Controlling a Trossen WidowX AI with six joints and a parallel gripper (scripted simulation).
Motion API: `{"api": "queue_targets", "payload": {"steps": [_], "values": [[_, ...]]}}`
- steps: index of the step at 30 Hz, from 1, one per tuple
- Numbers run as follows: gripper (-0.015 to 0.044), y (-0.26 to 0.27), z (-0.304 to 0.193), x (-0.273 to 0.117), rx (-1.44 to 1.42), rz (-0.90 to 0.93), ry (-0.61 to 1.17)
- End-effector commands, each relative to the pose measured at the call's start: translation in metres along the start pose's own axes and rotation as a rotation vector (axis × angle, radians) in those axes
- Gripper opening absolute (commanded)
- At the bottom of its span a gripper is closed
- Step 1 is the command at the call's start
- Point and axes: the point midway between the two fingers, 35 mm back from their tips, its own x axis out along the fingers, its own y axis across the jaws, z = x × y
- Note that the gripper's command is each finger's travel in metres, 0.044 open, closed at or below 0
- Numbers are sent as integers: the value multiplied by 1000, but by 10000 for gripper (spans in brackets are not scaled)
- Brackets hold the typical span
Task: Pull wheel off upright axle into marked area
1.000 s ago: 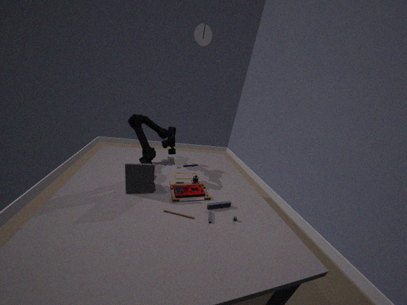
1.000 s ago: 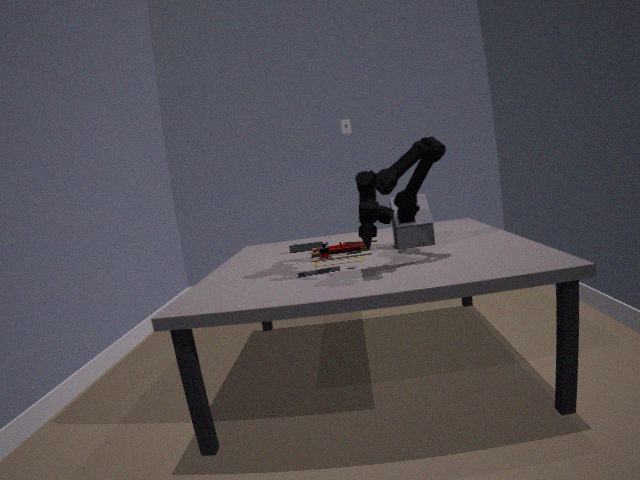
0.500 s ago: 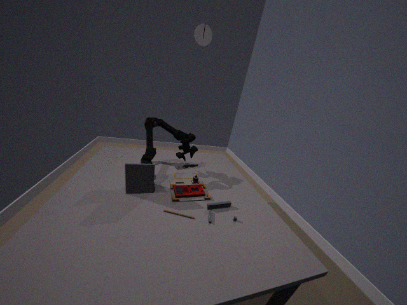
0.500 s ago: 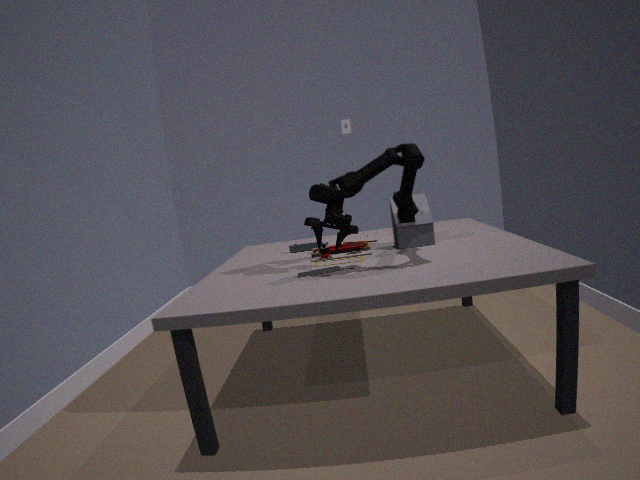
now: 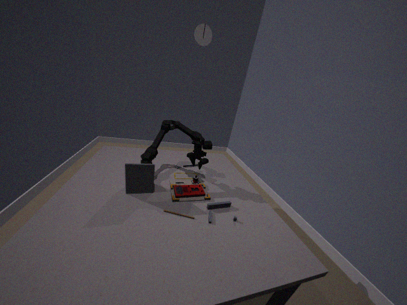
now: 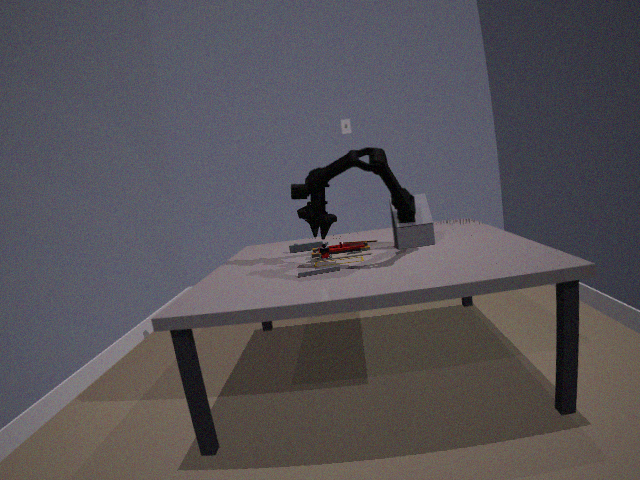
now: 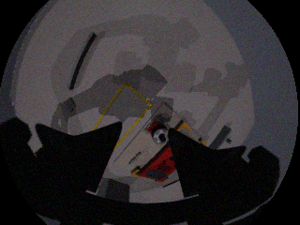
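The wheel (image 5: 195,180) (image 6: 324,252) (image 7: 160,135) looks like a small dark and red piece with a pale round top, on its upright axle beside the red block; axle and wheel are hard to tell apart. My gripper (image 5: 196,166) (image 6: 320,237) (image 7: 145,127) is open and empty, pointing down, above the wheel and clear of it. In the wrist view the wheel shows close to the right fingertip. The marked area is a yellow outline (image 5: 174,175) (image 7: 138,94) on the table, beside the wheel, with nothing seen inside it but shadow.
A red block (image 5: 189,190) (image 7: 157,166) lies on a pale plate with yellow corners. A grey bar (image 5: 219,205) (image 6: 305,247), a pencil-like stick (image 5: 179,214), a small grey block (image 5: 210,216) and a small round piece (image 5: 234,218) lie beyond it. A dark bar (image 6: 318,271) (image 7: 82,61) lies past the outline.
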Motion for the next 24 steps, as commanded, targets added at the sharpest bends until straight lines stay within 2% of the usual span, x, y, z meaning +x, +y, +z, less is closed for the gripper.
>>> {"api": "queue_targets", "payload": {"steps": [1, 4, 18, 24], "values": [[300, -37, -30, -9, 417, 43, 71], [300, -48, -40, -13, 556, 61, 93], [300, -52, -38, -11, 556, 60, 93], [300, -50, -39, 17, 556, 58, 93]]}}
